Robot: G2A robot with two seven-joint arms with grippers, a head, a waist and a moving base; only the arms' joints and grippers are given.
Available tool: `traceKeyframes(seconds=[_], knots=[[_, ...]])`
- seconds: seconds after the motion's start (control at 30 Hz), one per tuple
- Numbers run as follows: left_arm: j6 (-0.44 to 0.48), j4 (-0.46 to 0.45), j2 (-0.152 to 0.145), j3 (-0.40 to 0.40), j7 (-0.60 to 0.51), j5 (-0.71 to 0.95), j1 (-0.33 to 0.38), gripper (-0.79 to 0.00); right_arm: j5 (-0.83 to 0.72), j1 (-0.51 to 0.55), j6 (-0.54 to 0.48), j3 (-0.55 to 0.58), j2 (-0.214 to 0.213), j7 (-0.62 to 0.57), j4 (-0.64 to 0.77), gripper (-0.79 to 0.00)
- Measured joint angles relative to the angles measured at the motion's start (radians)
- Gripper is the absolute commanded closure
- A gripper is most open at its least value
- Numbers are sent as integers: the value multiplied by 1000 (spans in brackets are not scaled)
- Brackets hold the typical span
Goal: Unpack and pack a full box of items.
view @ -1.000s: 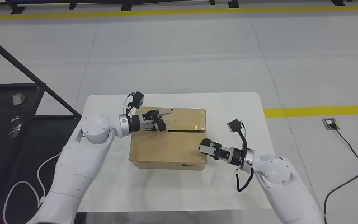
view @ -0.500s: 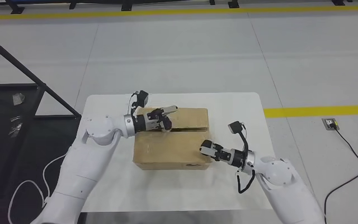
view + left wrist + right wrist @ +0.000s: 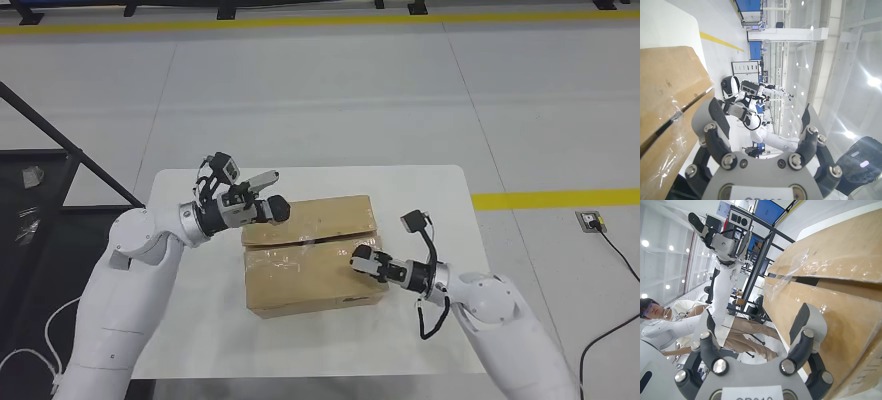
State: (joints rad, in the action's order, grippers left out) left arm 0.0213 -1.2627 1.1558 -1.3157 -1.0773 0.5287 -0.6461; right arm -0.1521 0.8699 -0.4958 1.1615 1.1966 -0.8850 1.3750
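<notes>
White table (image 3: 420, 190) on a pale shop floor, black frame (image 3: 40, 130) standing off its left side.

Left gripper (image 3: 268, 196) is near the far-left corner of the box (image 3: 310, 255), apart from the cardboard as far as I can tell. Its wrist view has the fingers (image 3: 718, 115) spread wide with nothing between them, and the box corner just beside one finger.

Box sits mid-table, turned slightly askew and still shut. Both top flaps are down. Clear tape (image 3: 800, 262) runs along the centre seam, crinkled and lifting at one end. A dark gap (image 3: 808, 280) shows between the flaps for part of their length. I cannot tell whether the tape has parted the whole way.

Right gripper (image 3: 362, 262) is at the right end of the box, by the seam. Its fingers (image 3: 802, 317) are also spread and hold nothing. One lies close against the near flap, contact uncertain.

Yellow floor line (image 3: 550, 198) runs off past the table's right edge.

Progress, by my reading: very early — the seal looks loosened at most. The flaps are not yet lifted and nothing is out of the box. All the unpacking and the whole repacking are still to do.
</notes>
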Motion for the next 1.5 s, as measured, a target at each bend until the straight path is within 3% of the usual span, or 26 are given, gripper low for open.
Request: traceKeyframes(seconds=[0.1, 0.33, 0.47, 0.63, 0.83, 1.0, 1.2, 1.33, 1.5], knots=[[44, -40, -11, -60, 53, 6, -52, -785, 7, -14, -7, -18, 4, 18, 5, -785], [118, -192, -41, -269, 190, 69, -286, -785, 176, -36, 32, -42, 10, 117, 41, -785], [120, -259, -54, -363, 199, 73, -415, -785, 127, -36, 26, -41, 10, 105, 40, -785], [126, -324, -63, -421, 159, 73, -541, -785, 215, -56, 66, -103, 18, 91, 83, -785], [157, -354, -66, -431, 122, 88, -615, -785, 265, -98, 102, -162, 35, 139, 81, -785], [177, -360, -65, -426, 155, 91, -635, -785, 383, -117, 227, -199, 45, 202, 124, -785], [197, -375, -66, -426, 172, 94, -652, -785, 609, -165, 478, -292, 63, 195, 245, -785], [223, -386, -65, -435, 215, 76, -676, -785, 793, -225, 690, -380, 86, 153, 282, -785], [249, -397, -64, -437, 279, 46, -706, -785, 914, -322, 879, -483, 126, 45, 259, -785]])
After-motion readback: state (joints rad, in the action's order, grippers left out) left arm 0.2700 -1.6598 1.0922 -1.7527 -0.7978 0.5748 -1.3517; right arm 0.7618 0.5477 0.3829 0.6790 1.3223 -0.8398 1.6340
